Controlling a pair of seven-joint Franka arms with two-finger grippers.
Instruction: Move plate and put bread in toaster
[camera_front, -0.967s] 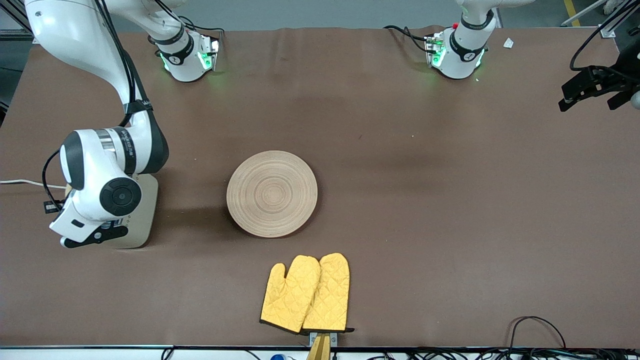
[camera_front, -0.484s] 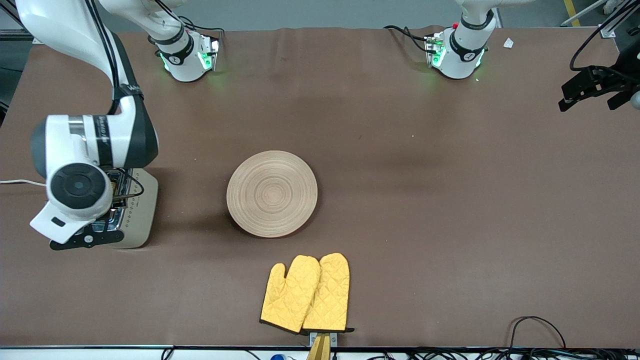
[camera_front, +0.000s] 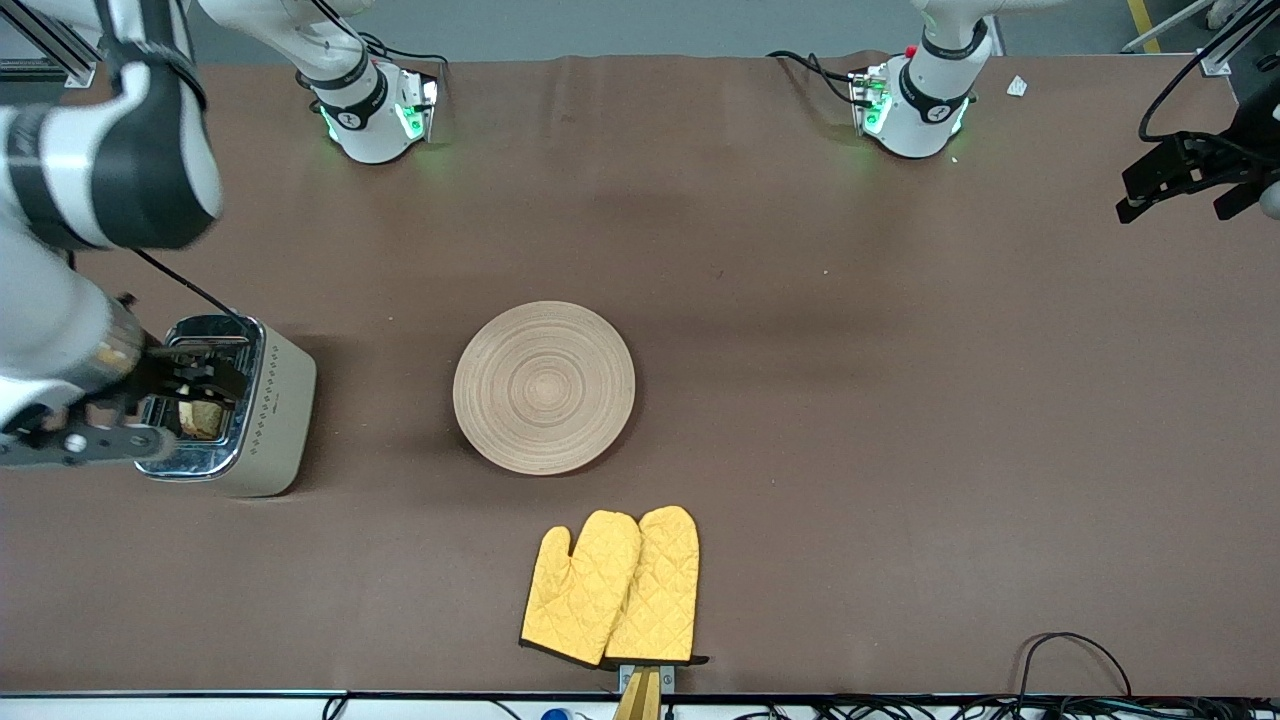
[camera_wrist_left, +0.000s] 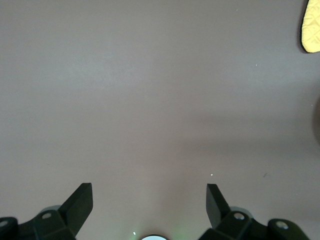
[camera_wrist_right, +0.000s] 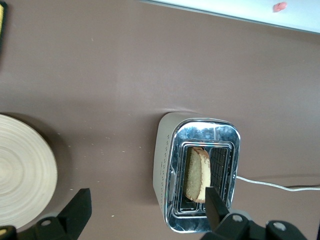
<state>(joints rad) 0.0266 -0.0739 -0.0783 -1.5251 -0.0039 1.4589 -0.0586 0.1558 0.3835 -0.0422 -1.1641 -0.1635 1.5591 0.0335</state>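
The cream toaster (camera_front: 270, 410) stands at the right arm's end of the table. The brown bread (camera_front: 200, 418) stands in one of its slots, also seen in the right wrist view as bread (camera_wrist_right: 196, 174) inside the chrome-topped toaster (camera_wrist_right: 167, 165). My right gripper (camera_front: 195, 375) hangs above the toaster, open and empty (camera_wrist_right: 147, 195). The round wooden plate (camera_front: 544, 387) lies flat mid-table, beside the toaster (camera_wrist_right: 22, 170). My left gripper (camera_front: 1190, 175) waits over the left arm's end of the table, open (camera_wrist_left: 149, 187) over bare brown cloth.
A pair of yellow oven mitts (camera_front: 612, 587) lies nearer to the front camera than the plate; one corner of a mitt (camera_wrist_left: 312, 27) shows in the left wrist view. The toaster's white cord (camera_wrist_right: 270, 184) runs off toward the table's edge.
My right gripper has opened and lifted away from the toaster, uncovering the bread in its slot. The plate and my left arm have not moved.
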